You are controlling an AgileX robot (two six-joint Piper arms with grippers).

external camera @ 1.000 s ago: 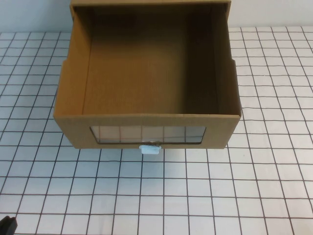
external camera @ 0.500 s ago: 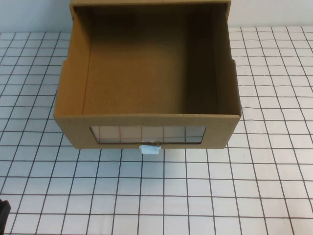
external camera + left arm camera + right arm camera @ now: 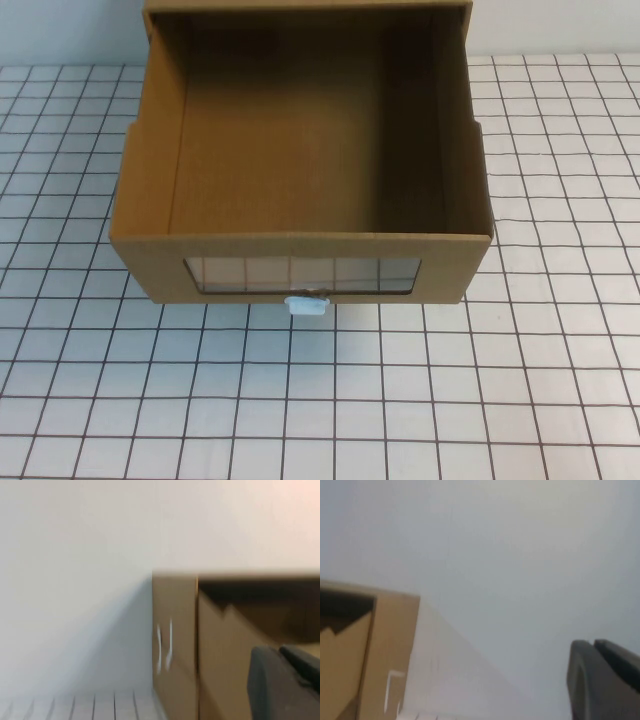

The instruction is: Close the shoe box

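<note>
Since a second ago, a dark shape at the near left corner of the high view has been slipping out of sight and is now gone; nothing else is shifting.

One table (image 3: 560, 400), covered in a white grid pattern, is carrying one shoe box (image 3: 300, 250), which is sitting at the middle of the far half, up against the back wall. Its drawer is standing pulled well out toward the robot, its bare brown interior showing from above, so by my judgement the closing is not yet begun: the whole push back into the sleeve is remaining to be done. One clear window (image 3: 302, 273) is showing in the drawer front, with one small white pull tab (image 3: 307, 306) sitting just below it.

Neither arm is appearing in the high view. The left gripper (image 3: 287, 682) is showing only as a dark edge in its wrist view, near the box's left side; the right gripper (image 3: 605, 680) is likewise a dark edge, off the box's right side. Both are closed; neither is touching the box as far as can be seen.
</note>
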